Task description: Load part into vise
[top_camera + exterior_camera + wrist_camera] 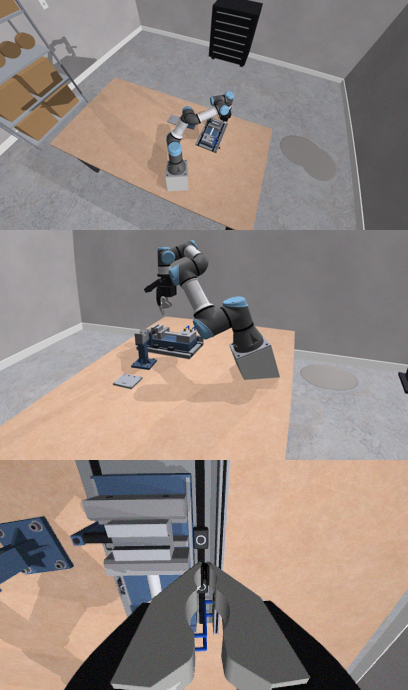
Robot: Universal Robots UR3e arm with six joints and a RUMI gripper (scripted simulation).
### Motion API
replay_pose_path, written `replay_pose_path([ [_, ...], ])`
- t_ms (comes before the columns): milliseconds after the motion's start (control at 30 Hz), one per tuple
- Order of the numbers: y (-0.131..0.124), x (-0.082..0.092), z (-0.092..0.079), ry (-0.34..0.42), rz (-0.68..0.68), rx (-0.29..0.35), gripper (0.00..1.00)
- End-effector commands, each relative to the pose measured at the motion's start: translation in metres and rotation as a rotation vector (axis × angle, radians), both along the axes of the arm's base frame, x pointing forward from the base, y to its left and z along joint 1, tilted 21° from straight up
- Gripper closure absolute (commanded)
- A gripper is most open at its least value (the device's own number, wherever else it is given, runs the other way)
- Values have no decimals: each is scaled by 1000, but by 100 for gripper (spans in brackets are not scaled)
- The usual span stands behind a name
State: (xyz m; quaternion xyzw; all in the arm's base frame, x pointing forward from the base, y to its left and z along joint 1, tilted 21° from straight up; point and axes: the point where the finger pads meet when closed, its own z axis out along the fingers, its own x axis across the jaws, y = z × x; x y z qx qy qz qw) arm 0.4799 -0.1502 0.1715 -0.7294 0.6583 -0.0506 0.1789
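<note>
Hovering above the vise (206,140) (178,344) (142,484), gripper (225,116) (163,313) (204,564) pressed together, nothing pinched. Part (137,529) sits between the jaws, slot up; contact with the fixed jaw can't be told.

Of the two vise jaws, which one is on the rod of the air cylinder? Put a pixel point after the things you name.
It is the jaw (163,333) (145,567) nearer the air cylinder (186,336); the pale rod (170,334) (154,585) runs into it. The other jaw has no rod.
</note>
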Motion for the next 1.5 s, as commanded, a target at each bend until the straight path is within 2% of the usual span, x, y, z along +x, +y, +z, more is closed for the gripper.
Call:
replay_pose_path([
  [0, -2, -2, 9, 1, 1, 0, 100],
  [800, -3, -4, 14, 1, 1, 0, 100],
  [1100, 12, -5, 18, 2, 2, 0, 100],
  [1467, 13, -5, 18, 2, 2, 0, 100],
])
